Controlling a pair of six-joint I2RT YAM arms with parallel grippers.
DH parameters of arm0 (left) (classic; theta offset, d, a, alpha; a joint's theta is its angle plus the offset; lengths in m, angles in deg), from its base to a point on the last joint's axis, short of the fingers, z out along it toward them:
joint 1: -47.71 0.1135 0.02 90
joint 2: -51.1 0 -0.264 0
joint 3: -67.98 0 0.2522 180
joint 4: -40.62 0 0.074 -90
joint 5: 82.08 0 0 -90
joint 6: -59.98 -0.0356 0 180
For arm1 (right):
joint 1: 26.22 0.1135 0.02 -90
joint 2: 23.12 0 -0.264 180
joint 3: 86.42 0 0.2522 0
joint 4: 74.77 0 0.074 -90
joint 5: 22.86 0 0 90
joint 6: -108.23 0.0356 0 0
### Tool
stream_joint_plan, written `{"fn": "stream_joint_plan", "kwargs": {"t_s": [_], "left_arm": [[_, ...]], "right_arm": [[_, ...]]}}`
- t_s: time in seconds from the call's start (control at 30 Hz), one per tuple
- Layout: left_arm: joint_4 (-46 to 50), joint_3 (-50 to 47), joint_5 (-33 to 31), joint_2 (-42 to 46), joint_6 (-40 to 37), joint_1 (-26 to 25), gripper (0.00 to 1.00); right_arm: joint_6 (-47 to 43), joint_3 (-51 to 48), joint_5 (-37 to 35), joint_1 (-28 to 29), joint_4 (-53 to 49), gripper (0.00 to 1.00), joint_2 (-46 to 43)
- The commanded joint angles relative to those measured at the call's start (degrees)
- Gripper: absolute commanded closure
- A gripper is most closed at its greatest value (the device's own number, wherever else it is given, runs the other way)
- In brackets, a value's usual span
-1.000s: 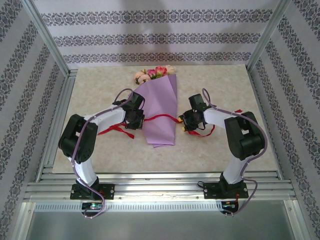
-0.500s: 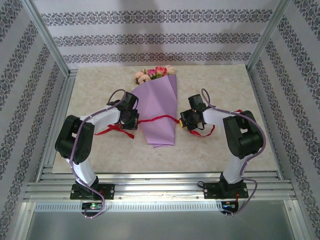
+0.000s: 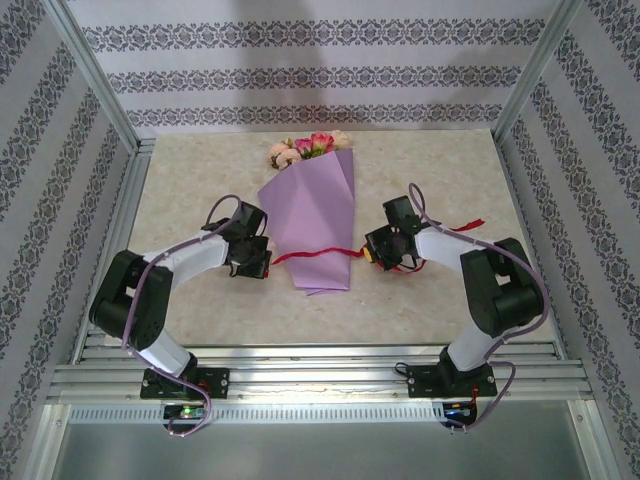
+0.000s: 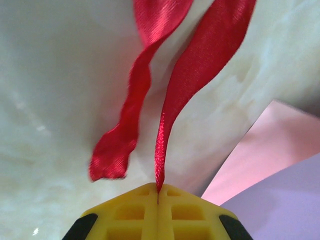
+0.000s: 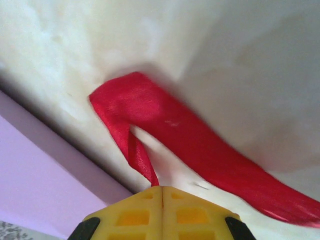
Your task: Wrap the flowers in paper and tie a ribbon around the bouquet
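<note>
I am drawing my left gripper (image 3: 250, 262) and right gripper (image 3: 380, 252) apart from the bouquet (image 3: 312, 215), both now pinching the ribbon (image 3: 315, 253), which is sliding lower across it.

One bouquet (image 3: 312, 215) lies on one bench (image 3: 200, 180). It is made of one sheet of purple paper (image 3: 322, 235) and one small cluster of flowers (image 3: 308, 148). The heads are too small to count exactly, though three colours show.

There is one red ribbon (image 3: 310, 254). The left wrist view shows two strands of it, the right wrist view one folded length.

There are two arms, the left arm (image 3: 180, 262) and the right arm (image 3: 455, 245), and two tools, the left tool (image 4: 158, 192) and the right tool (image 5: 161, 189). Three patterned walls (image 3: 320, 70) surround the bench.
</note>
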Motion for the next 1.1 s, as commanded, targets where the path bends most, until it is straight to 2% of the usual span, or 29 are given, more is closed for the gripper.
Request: {"fn": "stream_joint_plan", "kwargs": {"t_s": [0.0,0.1,0.2,0.33,0.47,0.53,0.6,0.7,0.87,1.0,1.07], "left_arm": [[-1.05,-1.89,4.67,3.59,-5.21,-2.85,1.00],[1.42,-3.27,7.43,4.91,-9.94,-5.47,1.00],[5.86,-5.27,7.53,6.91,-13.45,-7.41,1.00],[9.62,-8.64,5.60,10.83,-16.21,-7.69,1.00],[13.08,-8.69,5.81,10.79,-21.42,-7.91,1.00],[13.08,-9.10,5.24,10.54,-22.50,-8.00,1.00],[13.19,-8.70,4.33,9.70,-23.73,-8.00,1.00],[15.73,-7.20,2.71,8.02,-25.96,-8.09,1.00],[17.08,-7.29,2.00,7.61,-27.18,-8.07,1.00],[16.07,-6.97,1.58,7.49,-25.92,-8.00,1.00],[15.91,-6.36,1.10,7.35,-25.50,-8.00,1.00]], "right_arm": [[-5.08,-0.71,-2.49,0.45,-4.52,1.00,-3.55],[-8.41,0.77,-4.14,1.10,-8.21,1.00,-5.08],[-9.64,1.45,-5.59,2.40,-10.69,1.00,-6.37],[-9.68,0.77,-8.86,3.66,-15.81,1.00,-9.21],[-9.37,-1.75,-12.27,5.01,-22.27,1.00,-14.09],[-10.25,-4.30,-11.29,4.99,-18.52,0.97,-15.72],[-13.35,-3.11,-11.47,5.17,-17.00,0.78,-15.60],[-20.46,-0.41,-11.34,5.88,-11.50,0.66,-13.75],[-26.75,0.85,-2.27,5.98,-0.96,0.61,-8.47],[-28.98,-0.66,6.09,6.24,7.64,0.65,-2.39],[-30.76,-0.98,7.18,6.52,9.21,0.65,-0.25]]}}
